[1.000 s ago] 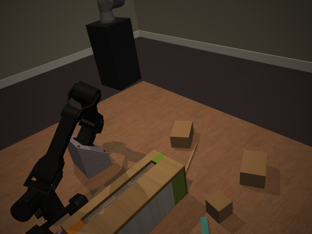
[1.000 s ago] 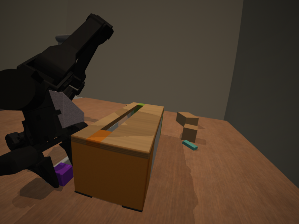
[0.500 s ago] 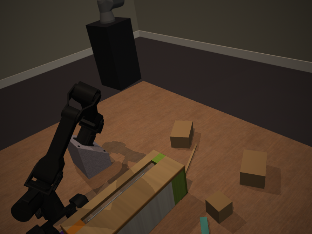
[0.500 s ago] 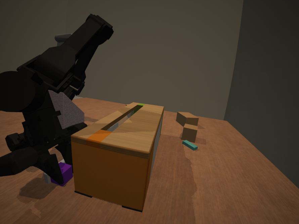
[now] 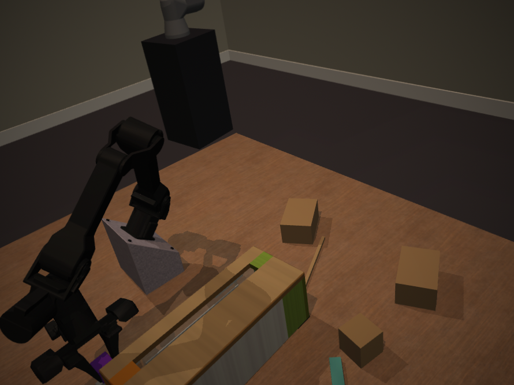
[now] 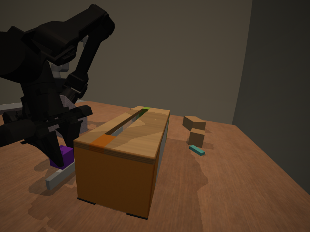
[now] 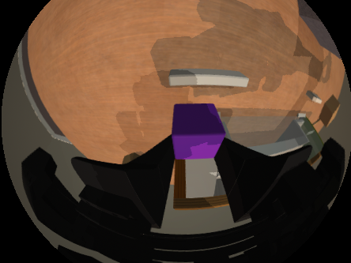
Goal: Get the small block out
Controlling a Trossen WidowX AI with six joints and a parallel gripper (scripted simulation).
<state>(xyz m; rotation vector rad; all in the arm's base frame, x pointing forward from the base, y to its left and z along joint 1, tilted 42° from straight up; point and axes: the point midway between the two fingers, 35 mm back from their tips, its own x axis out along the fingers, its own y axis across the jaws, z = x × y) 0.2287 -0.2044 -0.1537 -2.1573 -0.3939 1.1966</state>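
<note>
The purple block (image 5: 101, 361) (image 6: 66, 153) (image 7: 198, 118) is out of the box and raised above the table. My gripper (image 5: 108, 367) (image 6: 66, 160) (image 7: 193, 137) points down and is shut on the block, with one finger on each side. The box (image 5: 239, 312) (image 6: 113, 175) (image 7: 179, 179) stands upright, with an orange end and a green end. The block hangs close beside the box's long side near the orange end, below the level of the box top. Whether it touches the box cannot be told.
A pale grey bar (image 6: 58, 177) (image 7: 209, 80) lies on the table by the box, near the held block. Tan blocks (image 5: 300, 220) (image 5: 417, 276) (image 5: 361, 340), a teal bar (image 5: 336, 370) (image 6: 196, 150) and a thin wooden strip (image 5: 315, 261) lie elsewhere.
</note>
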